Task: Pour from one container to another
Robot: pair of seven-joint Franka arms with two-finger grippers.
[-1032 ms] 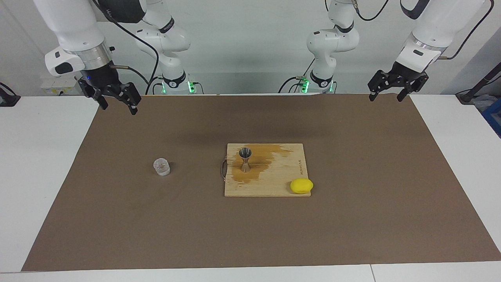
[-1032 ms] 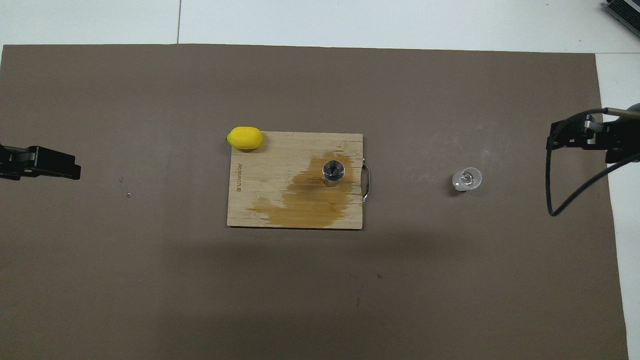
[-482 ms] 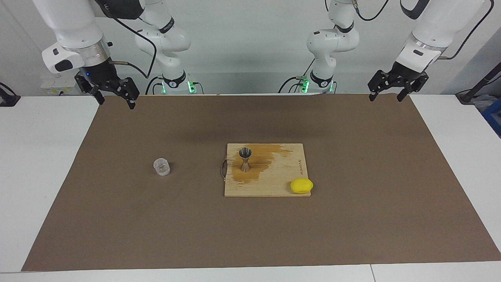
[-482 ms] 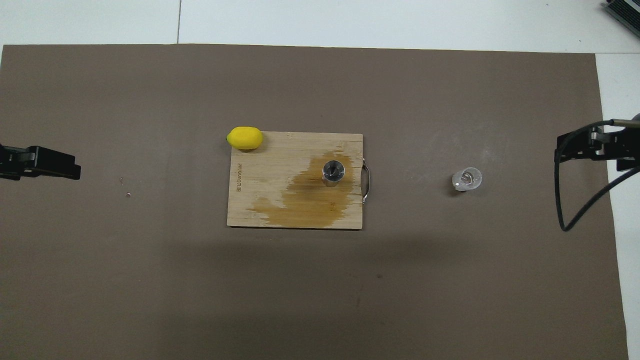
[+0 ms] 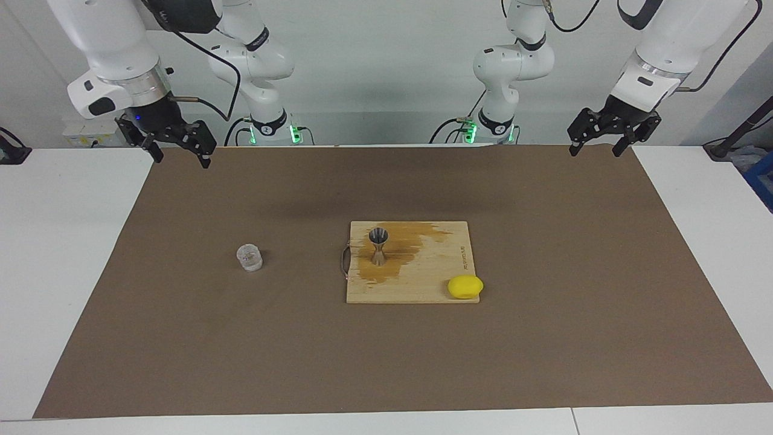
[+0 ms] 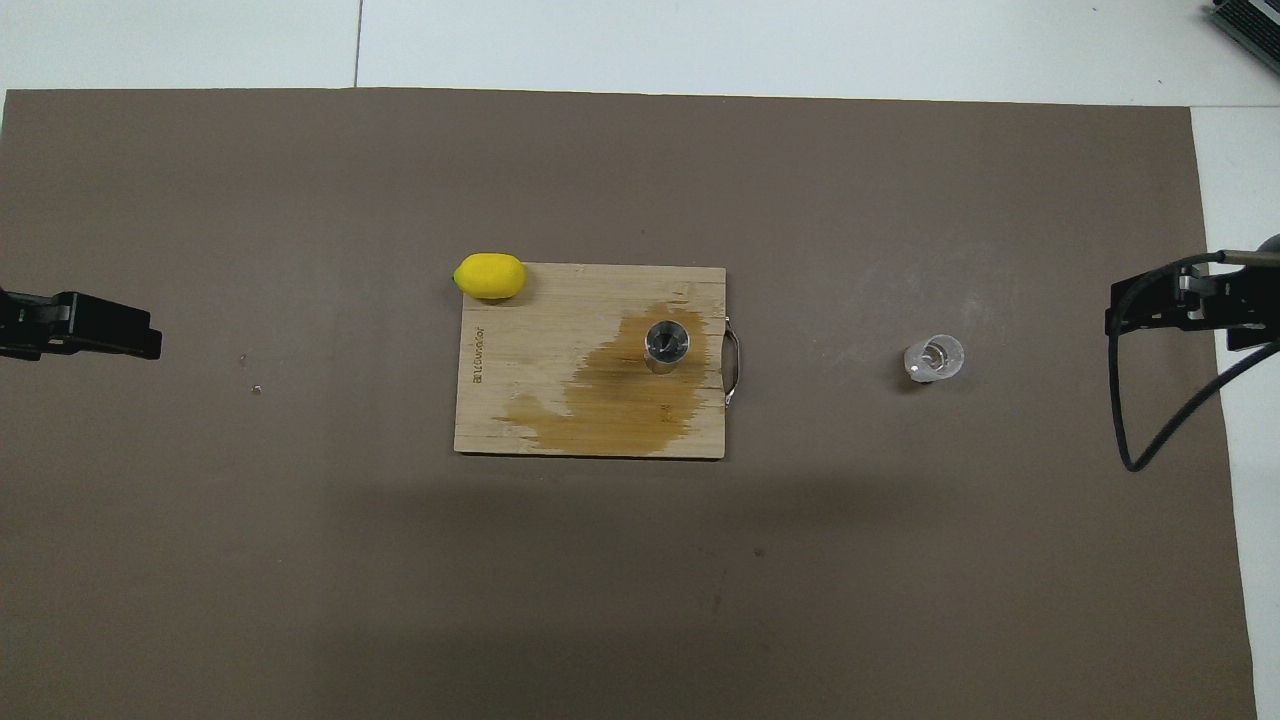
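Observation:
A small clear glass tumbler [image 5: 249,257] [image 6: 935,358] stands upright on the brown mat, toward the right arm's end of the table. The silver hourglass jigger [image 5: 378,245] [image 6: 667,343] stands upright on a wooden cutting board [image 5: 423,284] [image 6: 560,310], on a dark wet stain. My right gripper [image 5: 181,160] [image 6: 1118,308] hangs open and holds nothing, high over the mat's edge at its own end, well away from the tumbler. My left gripper [image 5: 595,151] [image 6: 140,338] waits open and holds nothing over the mat's edge at its own end.
A yellow lemon [image 5: 465,287] [image 6: 489,277] lies at the board's corner farthest from the robots, toward the left arm's end. The board has a metal handle [image 5: 345,263] on the side facing the tumbler. A black cable [image 6: 1125,420] loops below the right gripper.
My right gripper has drawn back a little toward its own end of the table, away from the tumbler. The left arm, tumbler and jigger have not moved.

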